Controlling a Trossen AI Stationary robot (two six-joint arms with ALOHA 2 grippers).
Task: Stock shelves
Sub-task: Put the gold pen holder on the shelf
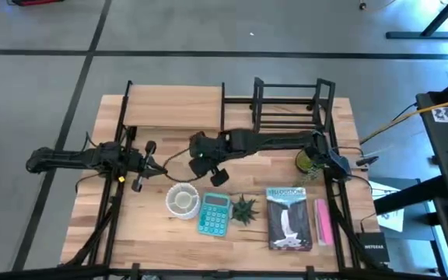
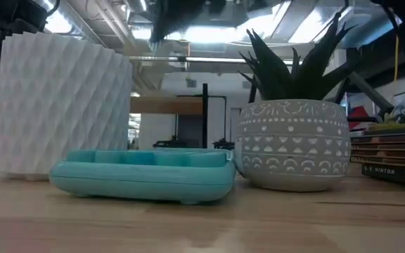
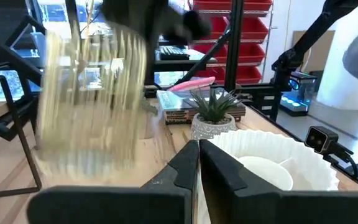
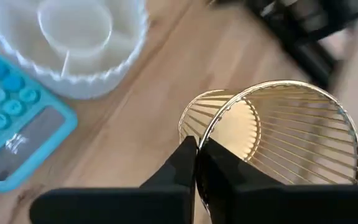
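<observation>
The right hand pinched the rim of a gold wire cup. It looked light, stiff and bendy. The left hand was closed, empty.

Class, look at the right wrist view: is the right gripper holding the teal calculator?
No. The right gripper is shut on the rim of the gold wire basket, while the teal calculator lies apart on the table.

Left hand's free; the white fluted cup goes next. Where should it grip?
Probably take the white fluted cup by its rim wall, from above: it stands upright and open-topped, so one finger fits inside, one outside. The right hand holds the gold wire cup.
</observation>
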